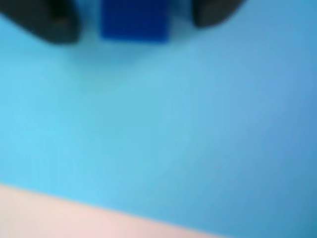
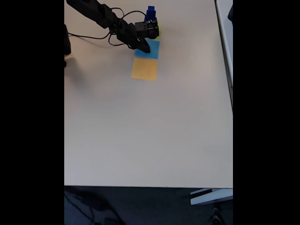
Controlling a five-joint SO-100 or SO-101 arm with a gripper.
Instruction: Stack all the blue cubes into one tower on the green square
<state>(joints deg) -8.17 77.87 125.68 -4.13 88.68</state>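
Dark blue solid cube [image 1: 134,21]: sits at the top edge of the wrist view, resting on the flat light-blue square patch [image 1: 163,129], between the two dark fingers [image 1: 54,25] of the black two-finger gripper [image 1: 134,22]. Fingers stand apart, one each side, with a gap showing on both flanks; not clamped. View is blurred, so I cannot tell whether either pad touches.

Fixed view: a short tower of dark blue cubes [image 2: 150,13] stands behind the arm, a sliver of flat lime-green square [image 2: 158,27] showing beside the black wrist block. Gripper [image 2: 145,48] is down over the light-blue patch [image 2: 151,50]; flat orange square patch [image 2: 144,69] lies just in front of it. Pale bench [image 2: 150,131] otherwise carries the arm's cables.

Judged step: the pick of a loose cube off the light-blue patch. You next need to close squarely on its sides, lift, carry to the tower, and centre it before release. A skewed grip risks toppling the stack.
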